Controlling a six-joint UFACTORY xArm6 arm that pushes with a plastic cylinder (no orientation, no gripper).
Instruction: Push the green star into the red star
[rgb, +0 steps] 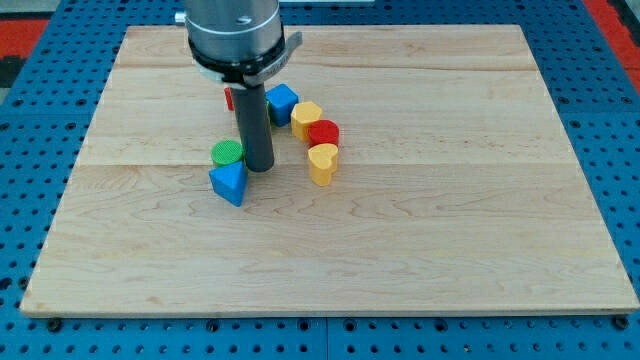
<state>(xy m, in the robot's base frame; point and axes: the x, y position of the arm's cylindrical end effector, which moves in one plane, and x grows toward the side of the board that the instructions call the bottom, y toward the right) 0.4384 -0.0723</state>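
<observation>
My tip (260, 167) rests on the board just right of a green block (227, 152) that looks round from here; I cannot make out a star shape on it. A blue triangular block (229, 183) touches the green block on its lower side. A sliver of a red block (229, 98) shows at the rod's left, above the green block; most of it is hidden behind the arm, so I cannot tell its shape. A sliver of another green block is visible beside the rod, next to the blue cube.
Right of the rod lie a blue cube (281, 102), a yellow block (306, 118), a red round block (323, 133) and a yellow heart (322, 163), packed in a curved row. The wooden board (450, 230) sits on a blue pegboard.
</observation>
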